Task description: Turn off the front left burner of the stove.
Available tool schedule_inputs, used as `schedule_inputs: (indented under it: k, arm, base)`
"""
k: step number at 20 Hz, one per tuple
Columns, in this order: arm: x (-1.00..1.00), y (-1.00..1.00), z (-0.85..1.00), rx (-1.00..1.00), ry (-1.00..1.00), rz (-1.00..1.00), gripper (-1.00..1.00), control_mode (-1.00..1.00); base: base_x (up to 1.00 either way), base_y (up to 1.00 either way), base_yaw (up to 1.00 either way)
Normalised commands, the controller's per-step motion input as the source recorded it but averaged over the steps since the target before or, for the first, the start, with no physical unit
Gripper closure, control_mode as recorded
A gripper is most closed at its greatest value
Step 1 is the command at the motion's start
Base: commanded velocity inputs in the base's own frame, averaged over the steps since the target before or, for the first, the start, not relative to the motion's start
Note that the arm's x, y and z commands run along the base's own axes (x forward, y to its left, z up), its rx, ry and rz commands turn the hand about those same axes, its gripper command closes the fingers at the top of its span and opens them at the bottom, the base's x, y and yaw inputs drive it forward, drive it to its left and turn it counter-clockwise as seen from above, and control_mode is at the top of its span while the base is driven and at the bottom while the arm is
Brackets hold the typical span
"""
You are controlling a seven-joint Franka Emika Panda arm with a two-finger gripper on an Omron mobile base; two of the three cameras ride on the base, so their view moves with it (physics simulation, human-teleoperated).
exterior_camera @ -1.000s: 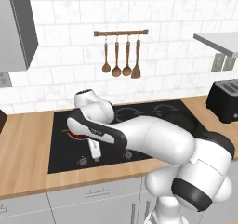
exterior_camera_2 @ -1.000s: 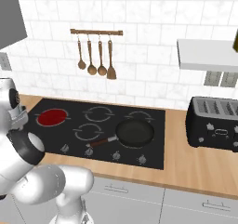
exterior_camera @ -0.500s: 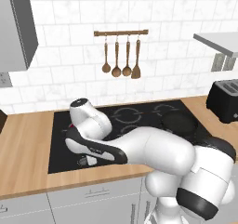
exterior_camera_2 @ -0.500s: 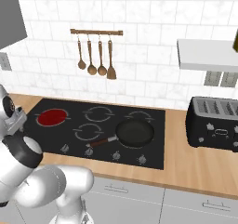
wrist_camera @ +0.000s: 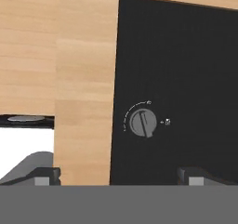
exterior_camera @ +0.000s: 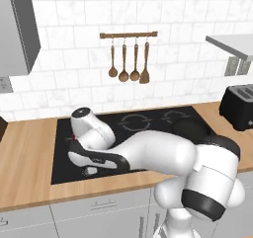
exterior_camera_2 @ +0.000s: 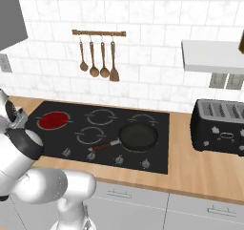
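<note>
Hand view: claw (wrist_camera: 118, 175) spread above knob (wrist_camera: 142, 122), wooden counter (wrist_camera: 69, 79) alongside.

The left base view looks forward and down from behind the arm, which rises from the lower right and bends across the stove (exterior_camera: 148, 121); the stove lies mid-frame at middling range, with the tiled wall behind it. The right base view faces the same stove (exterior_camera_2: 157, 129) from the other side, the arm at its lower left, with the stove's full width in sight. Both share the stove, the utensil rail (exterior_camera: 128, 35) (exterior_camera_2: 98, 32) above it and the toaster (exterior_camera: 238, 106) (exterior_camera_2: 220, 125) to its right. The hand view looks down close onto the stove's (wrist_camera: 186, 56) left edge, where black glass meets wooden counter (wrist_camera: 83, 79), one knob (wrist_camera: 142, 122) just inside that edge.
</note>
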Motion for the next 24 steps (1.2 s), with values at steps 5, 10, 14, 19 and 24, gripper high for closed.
schedule_inputs:
  k: [5, 10, 14, 19, 24]
  arm:
    - [0.39, 0.16, -0.16, 0.0, 0.0, 0.0, -1.0, -1.0]
    - [0.27, 0.16, -0.28, -0.01, 0.0, 0.0, -1.0, -1.0]
    - [-0.09, 0.07, -0.36, 0.0, -0.06, 0.0, -1.0, -1.0]
    - [-0.48, 0.0, -0.17, 0.0, -0.11, 0.0, -1.0, -1.0]
    - [-0.15, -0.11, -0.23, 0.0, -0.07, 0.0, -1.0, -1.0]
  base:
    - [0.0, 0.0, 0.0]
    - [0.0, 0.0, 0.0]
    - [0.0, 0.0, 0.0]
    - [0.0, 0.0, 0.0]
    - [0.0, 0.0, 0.0]
